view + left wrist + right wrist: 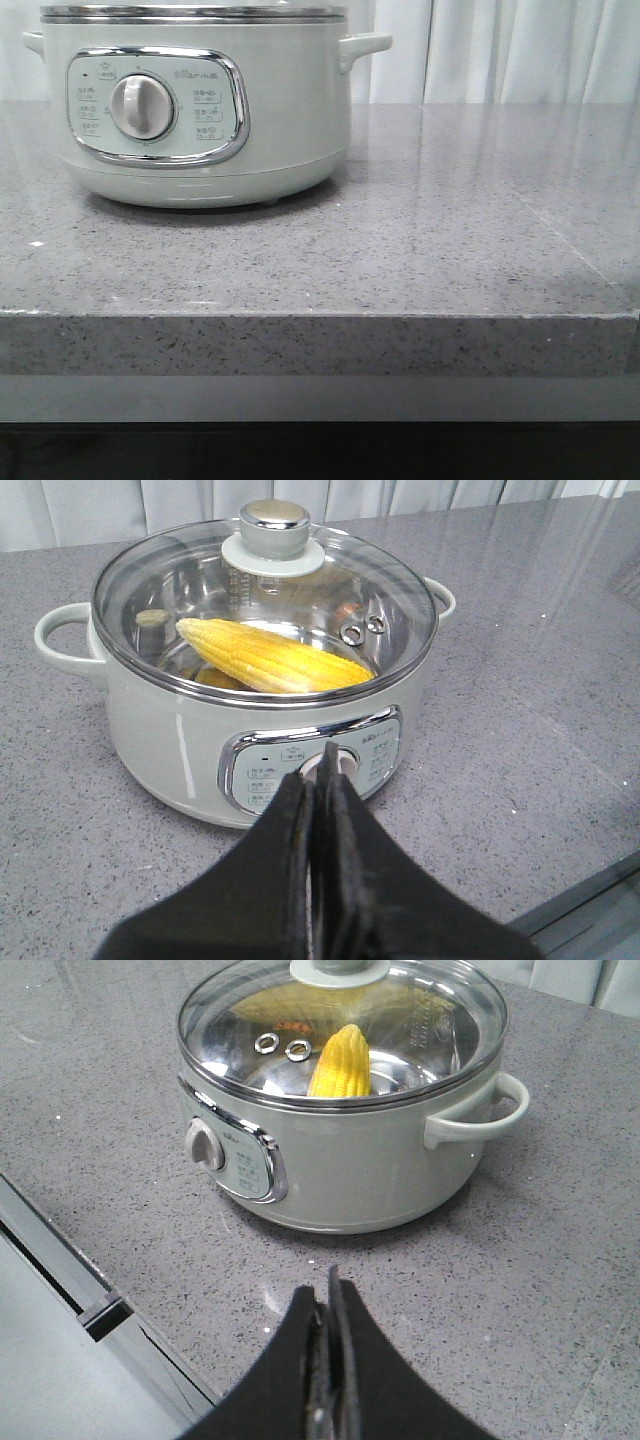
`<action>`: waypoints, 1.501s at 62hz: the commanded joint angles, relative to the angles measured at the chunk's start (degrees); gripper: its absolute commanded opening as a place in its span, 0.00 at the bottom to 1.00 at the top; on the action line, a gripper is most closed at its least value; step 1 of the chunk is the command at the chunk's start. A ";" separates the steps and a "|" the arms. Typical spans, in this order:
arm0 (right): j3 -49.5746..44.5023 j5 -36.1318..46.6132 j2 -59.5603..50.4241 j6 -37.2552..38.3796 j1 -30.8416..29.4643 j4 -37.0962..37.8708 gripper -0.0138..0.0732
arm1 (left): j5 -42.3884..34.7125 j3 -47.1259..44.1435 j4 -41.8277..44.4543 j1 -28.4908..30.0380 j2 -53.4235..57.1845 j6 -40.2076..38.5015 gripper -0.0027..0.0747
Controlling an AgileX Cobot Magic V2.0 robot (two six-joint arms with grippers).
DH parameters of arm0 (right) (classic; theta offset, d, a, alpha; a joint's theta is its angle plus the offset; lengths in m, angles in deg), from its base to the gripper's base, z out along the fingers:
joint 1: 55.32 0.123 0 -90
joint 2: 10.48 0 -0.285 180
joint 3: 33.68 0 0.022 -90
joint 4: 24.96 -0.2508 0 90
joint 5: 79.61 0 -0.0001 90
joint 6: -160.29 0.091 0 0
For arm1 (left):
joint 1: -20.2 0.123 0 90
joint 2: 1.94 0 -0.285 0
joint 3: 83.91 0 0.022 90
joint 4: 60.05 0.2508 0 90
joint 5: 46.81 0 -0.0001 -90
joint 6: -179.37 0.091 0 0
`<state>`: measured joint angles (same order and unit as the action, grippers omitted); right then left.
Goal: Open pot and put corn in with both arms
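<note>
- From where I stand, the pot point(195, 105) sits toward the left of the grey speckled counter point(430, 250), its control panel and round dial point(142, 107) facing the front edge.
- One small side handle point(362, 47) sticks out on its right; the other just shows at the far left of the front view.
- White curtains point(520, 50) hang behind the counter.
- The left gripper point(318, 770) hangs in front of the pot's control panel, its two black fingers point(290, 820) pressed together with nothing between them.
- In the left wrist view the glass lid point(265, 610) rests on the pot's rim, its round knob point(273, 525) standing up in the middle.
- The corn point(270, 658) lies inside the pot under the lid, yellow kernels plain through the glass, one end tapering away from the panel side.
- Two small metal vent rings point(363, 629) sit in the lid glass near the corn's thick end.
- The right gripper point(326, 1295) hovers above bare counter, apart from the pot on its dial side, fingers point(350, 1340) closed on nothing.
- From the right wrist view the corn stands end-on beneath the lid.
</note>
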<state>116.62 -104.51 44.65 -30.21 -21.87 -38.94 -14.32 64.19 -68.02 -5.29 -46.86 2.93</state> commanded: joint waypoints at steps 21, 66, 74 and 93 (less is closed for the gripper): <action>1.52 3.87 -0.14 -0.67 -0.07 -0.42 0.08 | -25.97 -23.19 0.14 10.81 15.74 -0.17 0.01; 1.52 4.27 -0.14 -0.67 -0.07 -0.42 0.08 | -30.56 -45.96 0.26 22.25 38.44 -0.05 0.01; 1.52 4.27 -0.14 -0.67 -0.07 -0.42 0.08 | -30.56 -45.96 0.26 22.25 38.44 -0.05 0.01; 1.52 4.27 -0.14 -0.67 -0.07 -0.42 0.08 | -30.56 -45.96 0.26 22.25 38.44 -0.05 0.01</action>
<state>116.62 -104.51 44.65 -30.29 -21.87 -38.94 -40.32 18.49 -67.82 16.77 -9.47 2.93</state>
